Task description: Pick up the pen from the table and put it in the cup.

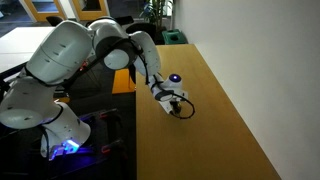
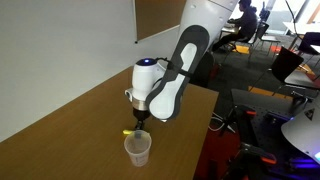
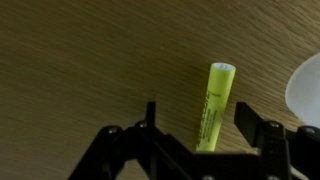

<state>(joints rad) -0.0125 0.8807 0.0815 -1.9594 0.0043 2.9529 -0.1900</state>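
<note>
While the pen (image 3: 213, 105) lies flat on the worktop (image 3: 80, 60) between the jaws of the wide-open, empty gripper (image 3: 197, 117), nothing is grasped yet; closing, lifting and dropping into the cup (image 2: 138, 149) all remain.

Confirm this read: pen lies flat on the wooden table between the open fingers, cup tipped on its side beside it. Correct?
One error: the cup stands upright, mouth up, as an exterior view shows. The rest holds: the wrist view shows the pen flat on the table, inside the open gripper.
</note>
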